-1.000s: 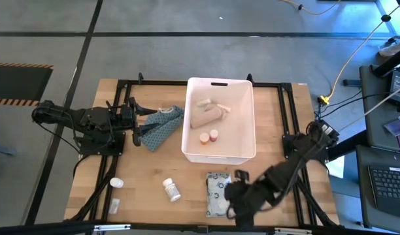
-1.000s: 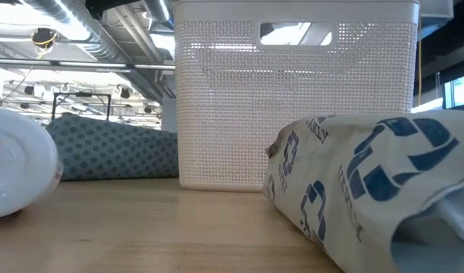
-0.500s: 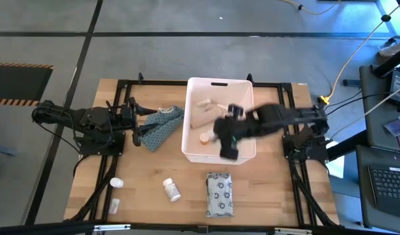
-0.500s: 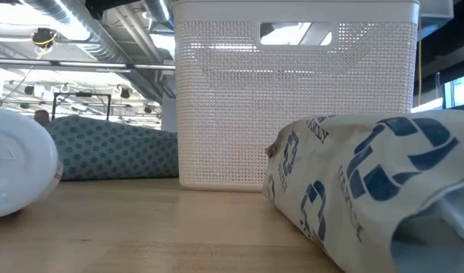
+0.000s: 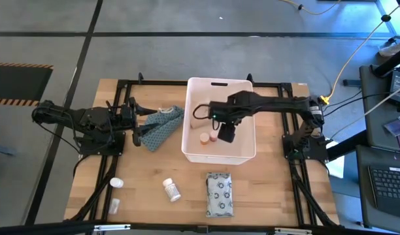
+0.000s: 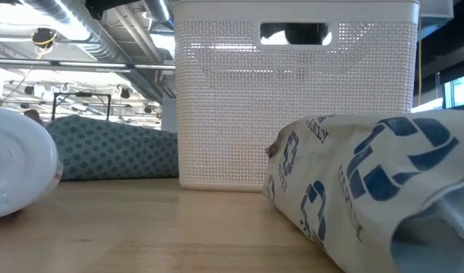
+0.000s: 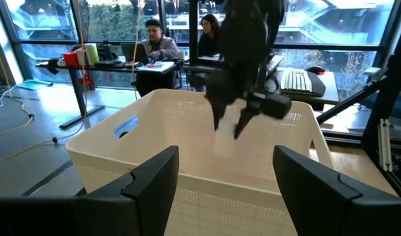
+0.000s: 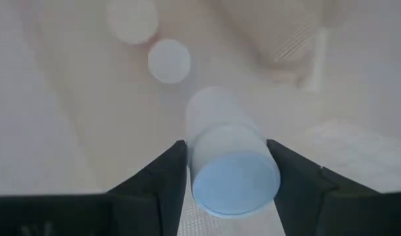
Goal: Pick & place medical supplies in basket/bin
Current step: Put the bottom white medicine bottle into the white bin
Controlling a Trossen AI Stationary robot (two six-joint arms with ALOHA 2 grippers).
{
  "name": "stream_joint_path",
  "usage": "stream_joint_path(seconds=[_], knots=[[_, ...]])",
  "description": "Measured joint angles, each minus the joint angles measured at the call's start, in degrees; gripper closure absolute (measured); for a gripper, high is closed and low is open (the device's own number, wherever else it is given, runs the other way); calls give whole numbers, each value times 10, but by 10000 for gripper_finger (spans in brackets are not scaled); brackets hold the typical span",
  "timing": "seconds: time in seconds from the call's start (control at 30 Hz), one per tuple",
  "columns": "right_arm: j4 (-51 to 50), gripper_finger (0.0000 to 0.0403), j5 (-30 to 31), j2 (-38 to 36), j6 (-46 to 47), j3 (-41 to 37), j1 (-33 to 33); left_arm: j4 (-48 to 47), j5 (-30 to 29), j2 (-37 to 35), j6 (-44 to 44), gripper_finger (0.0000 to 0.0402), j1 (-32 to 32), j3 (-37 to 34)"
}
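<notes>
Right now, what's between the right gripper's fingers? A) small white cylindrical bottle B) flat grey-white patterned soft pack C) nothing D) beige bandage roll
A: the right wrist view shows the right gripper clamped on a small white cylindrical bottle over the inside of the large white rectangular plastic tub; the flat grey-white patterned soft pack lies on the table, outside the tub.

Right gripper over the tub, holding a bottle.
</notes>
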Motion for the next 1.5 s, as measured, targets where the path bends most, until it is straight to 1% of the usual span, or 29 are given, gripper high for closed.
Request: stream_joint_path(seconds=[0.13, 0.23, 0.5, 0.93, 1.37, 1.43, 1.5], knots=[[78, 219, -41, 0, -1, -69, -3, 0, 0, 0, 0, 160, 0, 0], [129, 219, -56, 0, -2, -112, -3, 0, 0, 0, 0, 160, 0, 0], [173, 219, -57, 0, 0, -181, -3, 0, 0, 0, 0, 160, 0, 0], [203, 219, -57, 0, 0, -231, -3, 0, 0, 0, 0, 160, 0, 0], [202, 219, -57, 0, 1, -232, -3, 0, 0, 0, 0, 160, 0, 0], [197, 219, -57, 0, 14, -232, -3, 0, 0, 0, 0, 160, 0, 0], [180, 219, -76, 0, 34, -232, -3, 0, 0, 0, 0, 160, 0, 0]])
